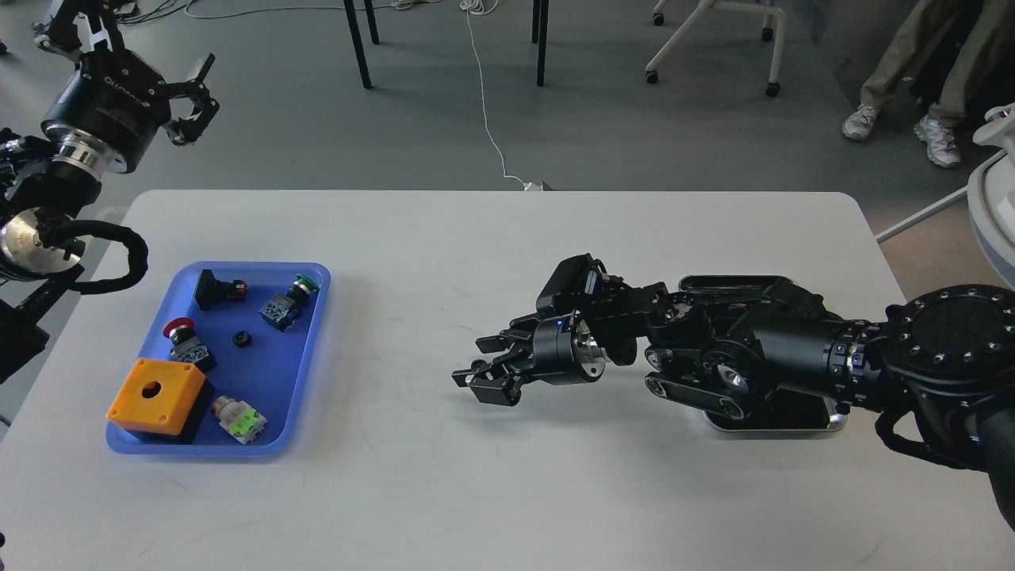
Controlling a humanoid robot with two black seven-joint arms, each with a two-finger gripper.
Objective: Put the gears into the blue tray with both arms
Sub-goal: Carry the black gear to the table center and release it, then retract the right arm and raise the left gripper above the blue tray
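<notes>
The blue tray (273, 381) lies at the table's left. One small black gear (242, 339) rests near its middle. My right gripper (474, 377) hovers low over the table's centre, pointing left, well to the right of the tray. Its fingers are opening around a small dark toothed piece that looks like a gear (478, 365). My left gripper (193, 99) is raised beyond the table's far left corner, above and behind the tray, with its fingers spread and nothing in them.
The blue tray also holds an orange box (156, 394), red (181, 335) and green (292, 298) push-buttons and other switch parts. A silver metal tray (793, 426) sits mostly hidden under my right arm. A person's legs (912, 63) and chair legs stand beyond the table.
</notes>
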